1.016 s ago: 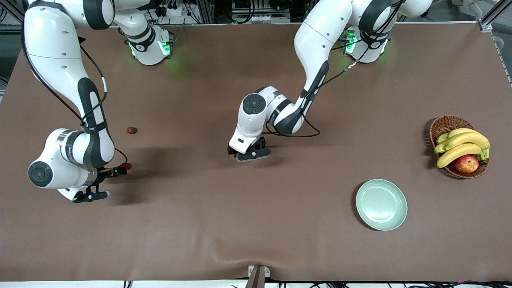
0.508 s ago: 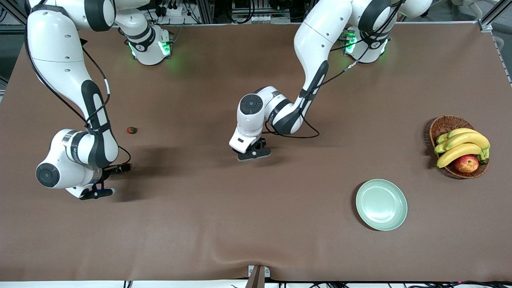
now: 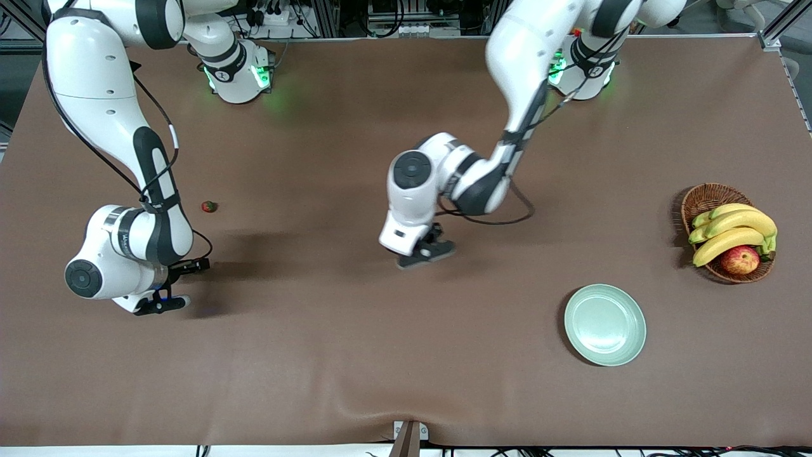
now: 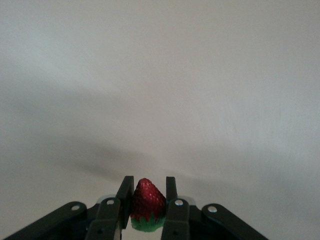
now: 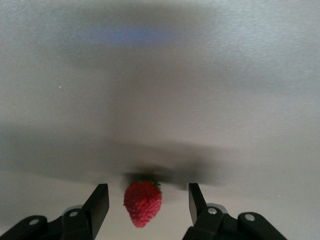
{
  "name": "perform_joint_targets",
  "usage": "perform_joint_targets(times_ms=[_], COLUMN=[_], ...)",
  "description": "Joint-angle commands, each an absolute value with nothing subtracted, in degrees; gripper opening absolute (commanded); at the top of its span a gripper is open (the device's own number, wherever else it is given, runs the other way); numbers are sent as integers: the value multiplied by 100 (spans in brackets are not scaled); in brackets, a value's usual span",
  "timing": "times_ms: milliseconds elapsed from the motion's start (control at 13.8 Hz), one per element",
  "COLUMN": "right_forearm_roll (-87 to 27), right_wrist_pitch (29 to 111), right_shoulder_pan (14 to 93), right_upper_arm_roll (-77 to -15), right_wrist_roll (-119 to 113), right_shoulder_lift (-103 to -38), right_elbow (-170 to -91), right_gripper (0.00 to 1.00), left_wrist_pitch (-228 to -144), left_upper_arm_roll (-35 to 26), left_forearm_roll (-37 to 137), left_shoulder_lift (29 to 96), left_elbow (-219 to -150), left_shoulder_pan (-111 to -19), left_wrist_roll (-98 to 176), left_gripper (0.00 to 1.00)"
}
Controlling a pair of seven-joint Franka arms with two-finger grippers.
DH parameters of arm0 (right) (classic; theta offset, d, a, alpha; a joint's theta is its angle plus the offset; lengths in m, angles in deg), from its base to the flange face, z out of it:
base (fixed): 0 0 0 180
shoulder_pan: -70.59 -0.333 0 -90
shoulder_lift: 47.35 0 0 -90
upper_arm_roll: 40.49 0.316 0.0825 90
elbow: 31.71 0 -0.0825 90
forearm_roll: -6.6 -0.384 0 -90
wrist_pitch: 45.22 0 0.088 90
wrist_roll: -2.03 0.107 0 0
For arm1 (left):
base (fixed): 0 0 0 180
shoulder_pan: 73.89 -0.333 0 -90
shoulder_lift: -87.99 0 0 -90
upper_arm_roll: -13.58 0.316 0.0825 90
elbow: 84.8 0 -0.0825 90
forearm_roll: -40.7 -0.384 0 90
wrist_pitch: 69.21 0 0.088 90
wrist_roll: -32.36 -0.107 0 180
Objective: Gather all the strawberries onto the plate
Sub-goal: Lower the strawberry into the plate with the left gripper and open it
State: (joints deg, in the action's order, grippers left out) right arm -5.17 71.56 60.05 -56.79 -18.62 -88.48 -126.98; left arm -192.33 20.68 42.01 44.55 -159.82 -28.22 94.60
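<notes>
Left claw (image 3: 426,252): shut tight on a strawberry (image 4: 147,202), berry pinched between both fingers, tip pointing out; over mid-worktop, plate at about 4 o'clock from it.
Right claw (image 3: 179,284): fingers apart, straddling a second strawberry (image 5: 143,202), not touching it in right wrist view; low at the right arm's end of worktop; no grip yet.
Third strawberry (image 3: 209,206): loose on worktop, about 1 o'clock from the right claw, near it, untouched.
Plate (image 3: 605,324): pale green, nothing in it; toward the left arm's end of worktop, nearer the front camera than the basket.
Basket (image 3: 701,198): wicker, holds bananas (image 3: 736,230) and an apple (image 3: 739,259); about 1 o'clock from the plate; not part of the job.
Worktop (image 3: 355,355): brown cover.
Done: zero of three berries in plate; one berry gripped.
Left to do: carry gripped berry to plate and drop; close on second berry, likely next for that arm; fetch third berry; long haul from right arm's end to plate, maybe a handover.
Progress guess: early.
</notes>
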Motion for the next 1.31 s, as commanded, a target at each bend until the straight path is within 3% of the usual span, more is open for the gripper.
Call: perform_joint_targets(times_ms=[0, 145, 436, 944, 1234], right_forearm_roll=[-439, -439, -439, -456, -474], right_wrist_pitch=[7132, 7132, 7037, 6948, 6974], right_shoulder_pan=[5917, 5925, 5943, 5934, 5864], right_upper_arm_roll=[-5675, -5675, -5675, -5675, -5404], right_wrist_roll=[-1792, -1792, -1871, -1854, -1774], right_shoulder_lift=[-8813, -8813, -8813, -8813, -8804], right_elbow=[-12769, -12769, -12769, -12717, -12050], right_gripper=[59, 52, 40, 13, 0], left_wrist_pitch=[-18464, -18015, -17995, -19373, -20165], left_upper_arm_roll=[2035, 2035, 2026, 2026, 2026], left_forearm_roll=[4061, 4035, 3772, 3771, 3771], left_shoulder_lift=[5185, 5388, 5433, 4695, 4142], left_elbow=[-16206, -16215, -16312, -16294, -16303], left_shoulder_pan=[-3458, -3994, -4900, -5806, -6017], left_wrist_roll=[9485, 9433, 9371, 9081, 9081], left_gripper=[0, 0, 0, 0, 0])
